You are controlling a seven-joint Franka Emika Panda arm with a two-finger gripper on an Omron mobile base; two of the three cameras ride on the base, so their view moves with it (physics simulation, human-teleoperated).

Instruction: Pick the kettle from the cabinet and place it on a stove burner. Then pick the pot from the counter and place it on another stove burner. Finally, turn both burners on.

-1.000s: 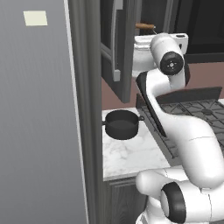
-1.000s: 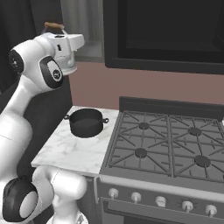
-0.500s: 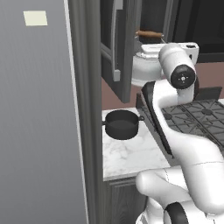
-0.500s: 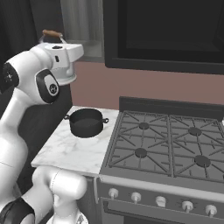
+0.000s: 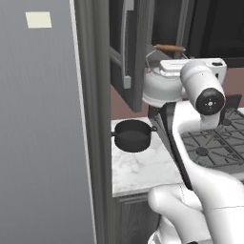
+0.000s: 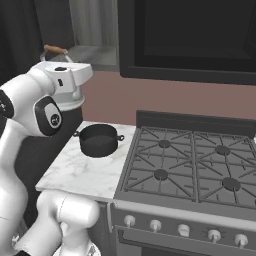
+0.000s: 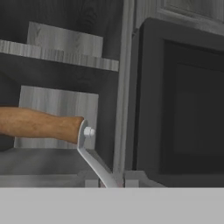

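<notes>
Left base view: I see the small silvery-white kettle [image 5: 161,86] with its orange-brown wooden handle hanging in the air in front of the open dark grey cabinet [image 5: 138,47], above the white marble counter [image 5: 143,167]. The short black pot [image 5: 133,135] sits near the counter's rear edge.

Right base view: the kettle [image 6: 70,95] hangs above the counter's left rear corner.

Hand view: the gripper is closed on the kettle handle [image 7: 41,124].

The arm [image 5: 195,157] is glossy white, built from thick rounded links with smooth bulging shells. Dark grey to black bands mark the seams where the links meet. Each joint ends in a round black cap [image 6: 51,119] with a small pale dot at its middle. The wrist block [image 5: 190,66] is boxy and white, with a small dark spot on top.
</notes>
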